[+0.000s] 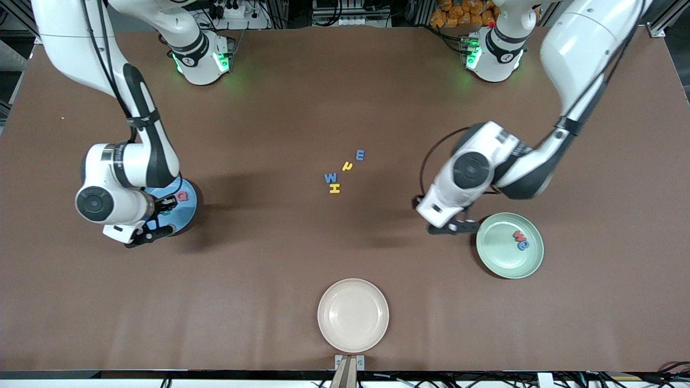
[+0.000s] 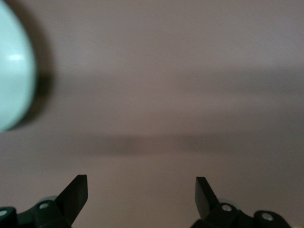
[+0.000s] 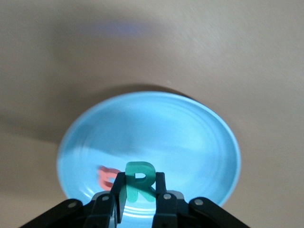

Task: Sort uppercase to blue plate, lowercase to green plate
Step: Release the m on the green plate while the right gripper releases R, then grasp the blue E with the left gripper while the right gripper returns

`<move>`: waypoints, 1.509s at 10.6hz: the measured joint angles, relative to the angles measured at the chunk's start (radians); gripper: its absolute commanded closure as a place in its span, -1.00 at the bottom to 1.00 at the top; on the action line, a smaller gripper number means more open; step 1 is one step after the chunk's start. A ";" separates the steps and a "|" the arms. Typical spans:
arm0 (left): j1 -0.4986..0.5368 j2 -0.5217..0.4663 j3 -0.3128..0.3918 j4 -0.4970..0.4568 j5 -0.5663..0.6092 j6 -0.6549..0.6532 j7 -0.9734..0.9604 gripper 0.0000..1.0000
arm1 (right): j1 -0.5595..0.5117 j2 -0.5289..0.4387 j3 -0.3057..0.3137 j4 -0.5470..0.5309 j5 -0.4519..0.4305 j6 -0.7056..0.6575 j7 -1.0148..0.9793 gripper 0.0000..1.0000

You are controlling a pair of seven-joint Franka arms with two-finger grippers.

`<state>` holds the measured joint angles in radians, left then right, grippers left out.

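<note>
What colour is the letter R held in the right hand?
Teal green; the R, pinched in the right hand over the blue plate, shows best in the right wrist view.

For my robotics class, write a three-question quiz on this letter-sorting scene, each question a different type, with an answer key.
1. True or false: the right gripper holds a teal R over the blue plate.
2. Multiple choice: which plate has no letters on it? A) blue plate B) green plate C) cream plate
3. Fill in: the left gripper is ____ and holds nothing, next to the green plate.

Key
1. True; a red Q already lies on that plate.
2. C; the green plate holds a red w and a blue letter.
3. open
</note>
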<state>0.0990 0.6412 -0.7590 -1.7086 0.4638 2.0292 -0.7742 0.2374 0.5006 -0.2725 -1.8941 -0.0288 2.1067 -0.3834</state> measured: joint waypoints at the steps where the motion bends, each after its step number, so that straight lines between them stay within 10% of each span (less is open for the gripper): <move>1: -0.075 0.002 -0.004 -0.002 0.000 0.000 0.002 -1.00 | -0.023 0.005 -0.001 -0.006 0.001 0.001 -0.043 -0.01; 4: -0.221 0.005 -0.001 -0.002 0.001 -0.002 0.105 -1.00 | -0.034 0.023 0.000 -0.011 0.002 0.006 -0.078 -0.67; 10: -0.271 0.048 0.001 -0.020 0.001 0.040 0.186 -1.00 | -0.029 0.026 0.028 0.027 0.151 -0.064 -0.037 -0.70; 16: -0.277 0.060 0.002 -0.113 0.001 0.167 0.151 -1.00 | -0.018 -0.016 0.205 0.094 0.195 -0.114 0.415 -0.69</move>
<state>-0.1783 0.7012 -0.7568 -1.8220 0.4644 2.1963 -0.6235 0.2191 0.4850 -0.0679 -1.8005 0.1664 1.9923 0.0314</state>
